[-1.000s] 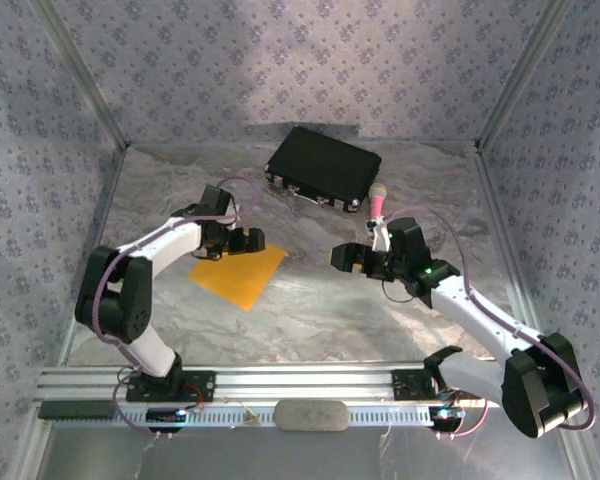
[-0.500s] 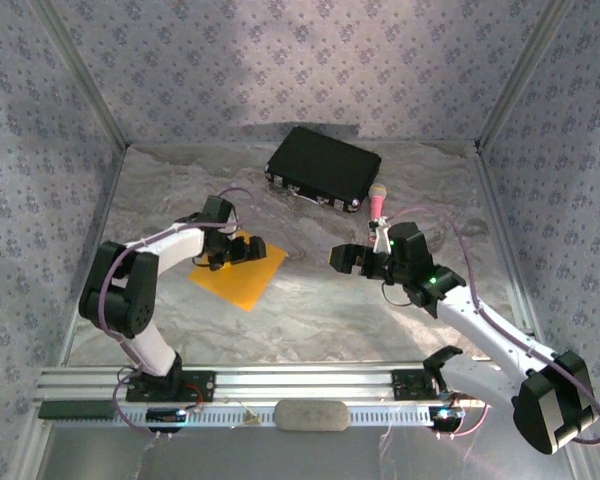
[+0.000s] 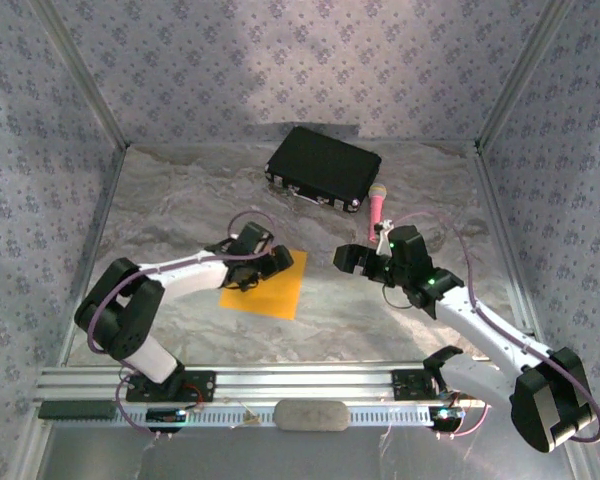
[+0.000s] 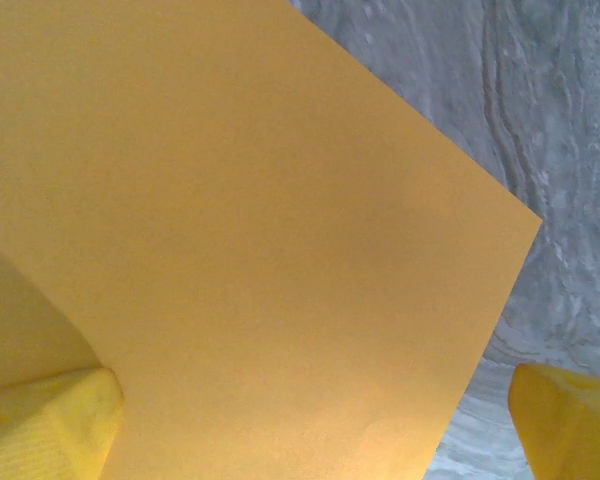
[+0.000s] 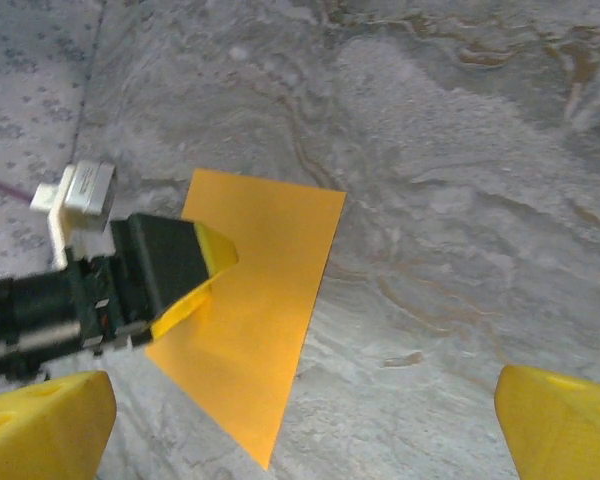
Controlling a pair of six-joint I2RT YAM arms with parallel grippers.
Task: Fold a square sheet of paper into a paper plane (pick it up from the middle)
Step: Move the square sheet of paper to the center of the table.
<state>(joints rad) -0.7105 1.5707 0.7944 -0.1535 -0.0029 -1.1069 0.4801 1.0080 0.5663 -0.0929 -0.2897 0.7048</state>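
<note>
Left gripper (image 3: 273, 262) hangs spread over the square sheet of paper (image 3: 268, 296).

The square sheet of paper (image 3: 270, 296) in front of me is plain orange-yellow, unfolded, with no crease showing. It lies flat on the tabletop (image 3: 180, 200), turned slightly askew, a little left of the middle and well clear of every edge.

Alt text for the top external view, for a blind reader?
An orange-yellow square sheet of paper lies flat mid-table; the left arm holds open jaws over its far edge. The right arm holds open jaws beside it, with a black case and a pink microphone behind.
</note>
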